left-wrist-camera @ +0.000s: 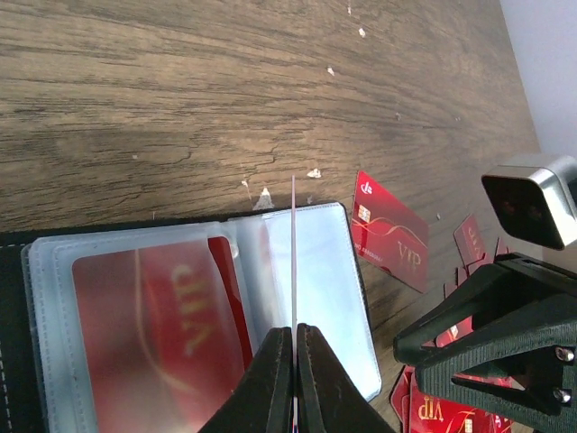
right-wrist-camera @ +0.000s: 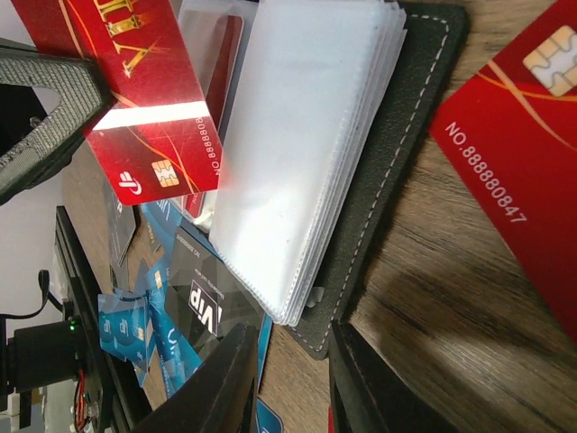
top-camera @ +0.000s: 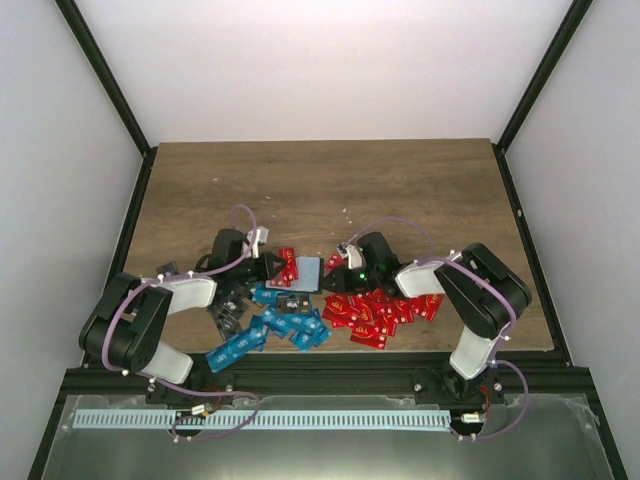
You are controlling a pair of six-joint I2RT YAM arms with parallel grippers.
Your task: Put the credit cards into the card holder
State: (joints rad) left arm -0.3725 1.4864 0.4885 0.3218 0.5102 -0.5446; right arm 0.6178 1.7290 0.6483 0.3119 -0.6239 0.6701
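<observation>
The card holder (top-camera: 307,273) lies open at the table's middle, showing clear sleeves (right-wrist-camera: 306,135) on a black cover (right-wrist-camera: 410,135); one sleeve holds a red card (left-wrist-camera: 153,325). My left gripper (top-camera: 272,268) is shut on a red credit card (right-wrist-camera: 153,117). It holds the card on edge (left-wrist-camera: 294,253) over the sleeves; the gripper also shows in the left wrist view (left-wrist-camera: 295,338). My right gripper (top-camera: 337,277) is open, and its jaws (right-wrist-camera: 288,379) stand either side of the holder's near corner. Loose red cards (top-camera: 380,315), blue cards (top-camera: 280,330) and dark cards (top-camera: 228,305) lie near the front edge.
A red card (left-wrist-camera: 392,234) lies flat on the wood just right of the holder, seen large in the right wrist view (right-wrist-camera: 514,135). A dark grey card (right-wrist-camera: 203,298) and blue cards (right-wrist-camera: 135,334) lie beside the holder. Black frame posts border the table.
</observation>
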